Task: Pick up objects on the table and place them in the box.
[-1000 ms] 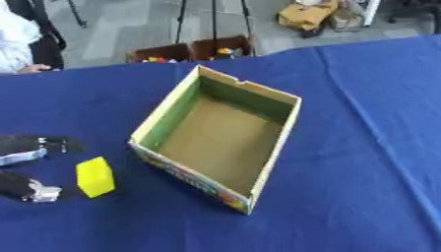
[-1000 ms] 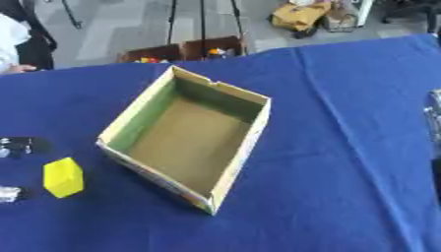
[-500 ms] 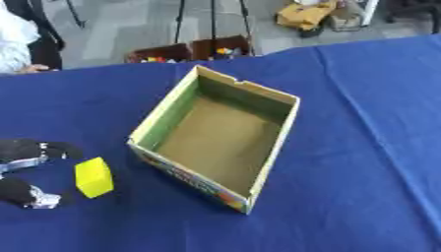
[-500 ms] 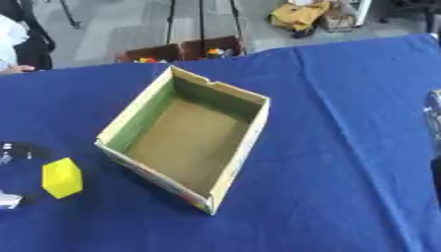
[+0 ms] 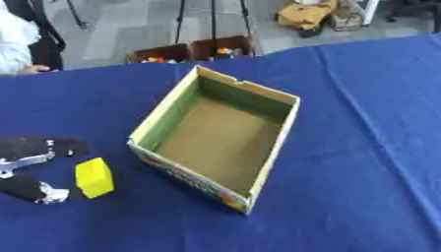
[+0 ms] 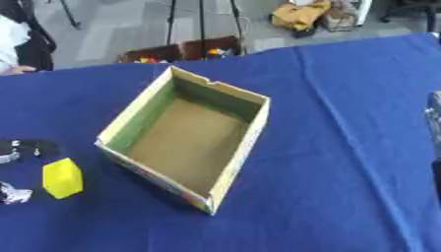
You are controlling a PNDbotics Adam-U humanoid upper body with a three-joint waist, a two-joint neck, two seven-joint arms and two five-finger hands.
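Left robot hand (image 5: 34,167) open beside yellow block (image 5: 94,177), near box (image 5: 274,147).

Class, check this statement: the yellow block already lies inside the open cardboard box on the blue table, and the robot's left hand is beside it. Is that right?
Not quite. The yellow block is not inside the box; it sits on the blue table to the box's left, and the box is empty. The left eye view shows this. The left hand is indeed beside the block.
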